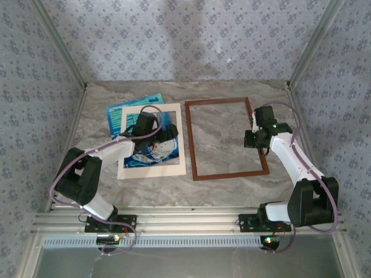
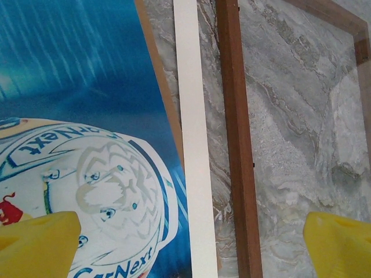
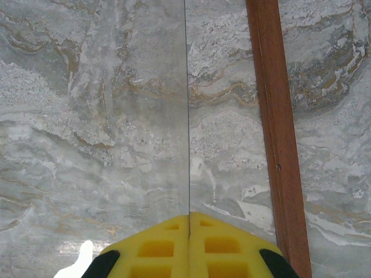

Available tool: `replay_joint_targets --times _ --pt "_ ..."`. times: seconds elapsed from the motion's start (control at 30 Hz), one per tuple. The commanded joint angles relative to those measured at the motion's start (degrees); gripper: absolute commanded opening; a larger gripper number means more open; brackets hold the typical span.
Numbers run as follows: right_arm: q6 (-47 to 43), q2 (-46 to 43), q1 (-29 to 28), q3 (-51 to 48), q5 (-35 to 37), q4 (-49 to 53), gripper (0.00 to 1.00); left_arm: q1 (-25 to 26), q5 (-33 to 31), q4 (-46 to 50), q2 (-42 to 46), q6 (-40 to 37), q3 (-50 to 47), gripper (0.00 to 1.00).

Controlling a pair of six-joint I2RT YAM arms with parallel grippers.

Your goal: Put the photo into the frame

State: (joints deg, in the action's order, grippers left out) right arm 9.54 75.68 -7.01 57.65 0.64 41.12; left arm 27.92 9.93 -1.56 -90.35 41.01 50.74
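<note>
Photo beneath left claw, frame alongside

One frame, one photo, one cream mat and one clear pane lie on one table — four flat pieces in all. There are two arms, and each carries one end effector — the left end effector and the right end effector.
</note>
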Motion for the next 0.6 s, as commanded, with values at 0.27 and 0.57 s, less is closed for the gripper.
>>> replay_joint_targets --times 0.27,0.57 --pt "-0.85 -1.95 -0.44 -2.54 -0.64 -4.30 0.00 1.40 2.96 1.05 -2.76 -3.18 3.59 0.99" --pt "-0.49 -0.43 -0.63 -0.86 -1.03 -1.10 0.00 4.67 1.66 6.81 -6.18 -5.33 8.16 0.94"
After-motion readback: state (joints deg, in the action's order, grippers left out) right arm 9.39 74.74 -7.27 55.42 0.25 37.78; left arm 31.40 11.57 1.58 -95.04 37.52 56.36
